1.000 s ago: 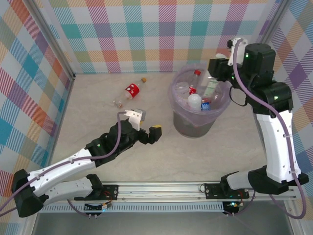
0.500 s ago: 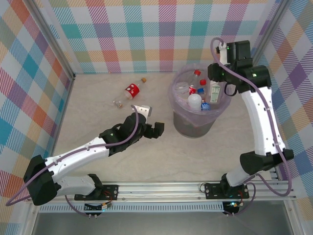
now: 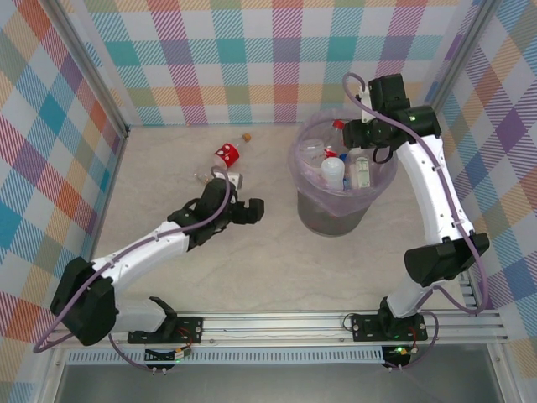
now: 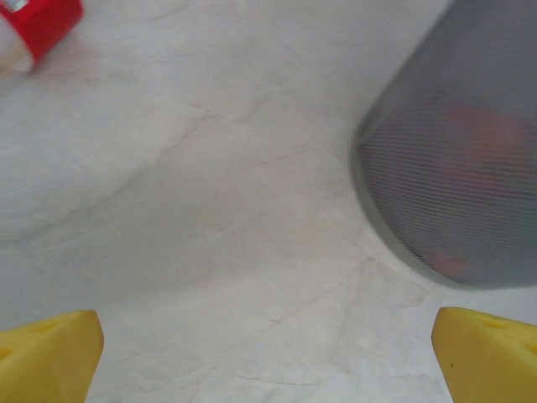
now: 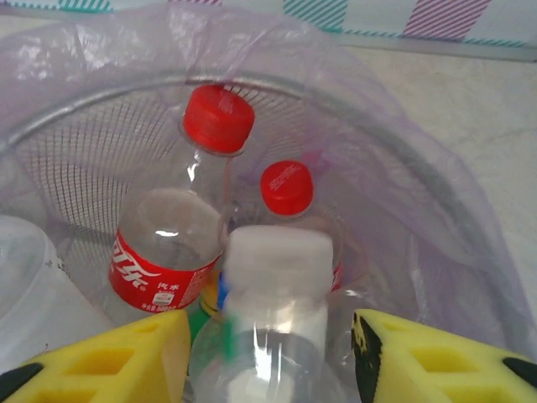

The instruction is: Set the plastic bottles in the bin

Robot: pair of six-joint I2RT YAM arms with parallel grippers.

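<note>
- your right gripper (image 5: 270,359) has come down from its higher perch of a second ago and now sits right in the mouth of the bin (image 3: 303,149).
- its yellow fingers (image 5: 109,357) are parting on both sides of the white-capped bottle (image 5: 277,281), so it is letting go of that bottle.
- that bottle hangs over the load already inside: a coca-cola bottle (image 5: 168,252) with its red cap up, and a second red-capped bottle (image 5: 286,186) just behind it.
- meaning: this one is as good as delivered. the fingers are opening and it should drop onto the pile, well within the lavender liner.
- meanwhile your left gripper (image 3: 245,200) has swung away from the bin's side and up the table (image 3: 168,201) toward the back.
- its jaws are spread wide with nothing between them; in the wrist view both yellow tips sit at the bottom corners over bare tabletop.
- the red-labelled bottle (image 3: 225,154) lies on its side near the back wall, just beyond that gripper; its red label (image 4: 38,29) peeks into the wrist view's top left corner.
- it is the last bottle you can see outside the bin, so you look close to done.
- keep heading left and forward; the bin wall (image 4: 461,168) is near on your right.
</note>
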